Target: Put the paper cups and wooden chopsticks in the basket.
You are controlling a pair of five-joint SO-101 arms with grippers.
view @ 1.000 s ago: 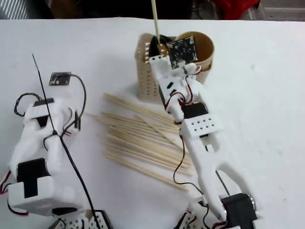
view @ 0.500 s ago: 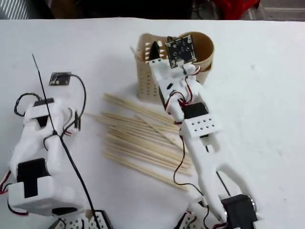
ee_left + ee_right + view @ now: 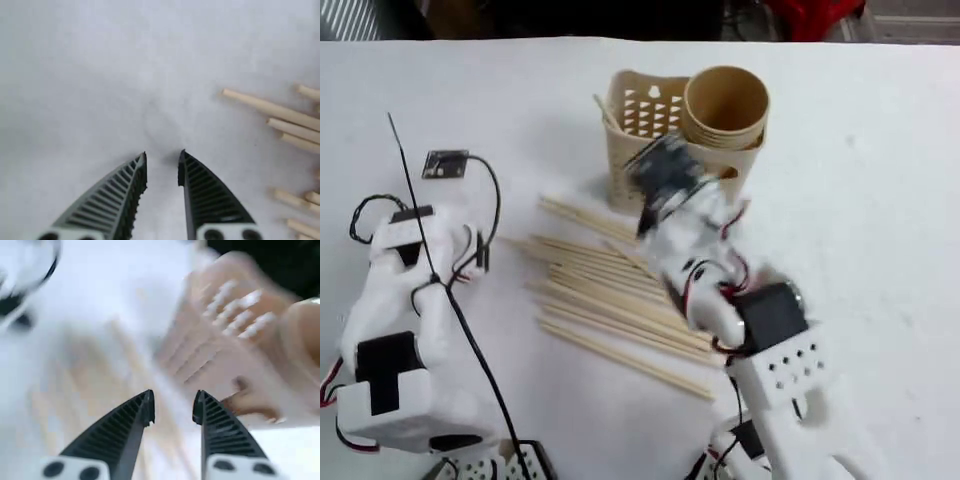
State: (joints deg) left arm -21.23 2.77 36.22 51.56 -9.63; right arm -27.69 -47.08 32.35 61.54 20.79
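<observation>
- The left arm (image 3: 405, 300) sat folded back on itself, wrist aimed downward.
- The left gripper (image 3: 162, 161) held nothing, its jaws slightly parted.
- The right arm (image 3: 750, 330) stretched forward, leaning toward the left arm's side.
- The right gripper (image 3: 173, 405) was empty, jaws a little apart.

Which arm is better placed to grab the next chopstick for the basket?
Right, most likely. The right gripper hangs with jaws open and empty over the chopsticks, close to the basket. The left gripper is over the table beside the stick ends, farther from the basket.
</observation>
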